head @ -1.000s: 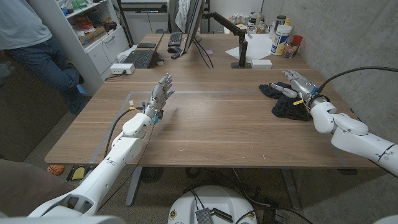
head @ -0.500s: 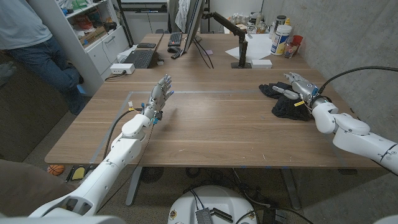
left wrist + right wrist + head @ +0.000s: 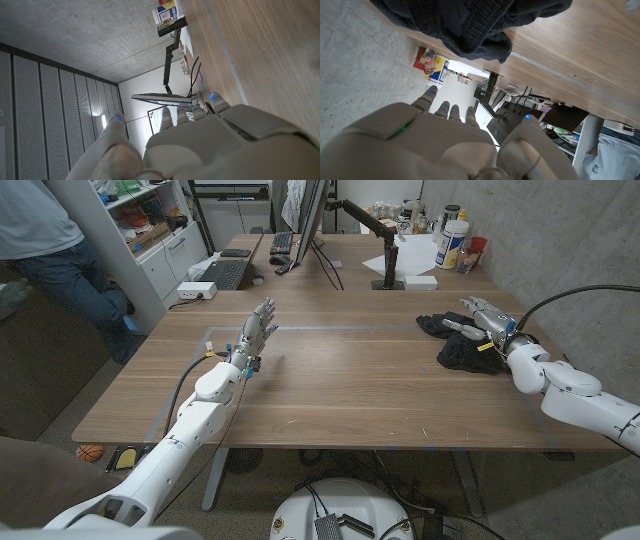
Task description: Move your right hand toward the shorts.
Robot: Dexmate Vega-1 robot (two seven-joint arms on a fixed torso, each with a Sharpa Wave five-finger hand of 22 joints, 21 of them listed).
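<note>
L hand (image 3: 252, 340): mid-table, upright, fingers apart, holds nothing; idle.
R hand (image 3: 485, 320): fingers spread, empty, at far-right edge, just beside shorts.
Shorts (image 3: 468, 355): dark heap on table (image 3: 350, 390), R side, by wall.
Progress: approach approx done; no contact confirmed; little left.

The crumpled black fabric shorts (image 3: 460, 348) lie on the long wooden table (image 3: 350, 395) near its right edge, with the robot's right hand (image 3: 482, 320) just beside and partly over them. The left hand (image 3: 256, 335) stands well apart at the left. Behind, a flat monitor (image 3: 312, 220), a dark keyboard (image 3: 281, 242) and a white plastic tub (image 3: 452, 243) stand on the far end. A person (image 3: 55, 250) stands left of the table.
</note>
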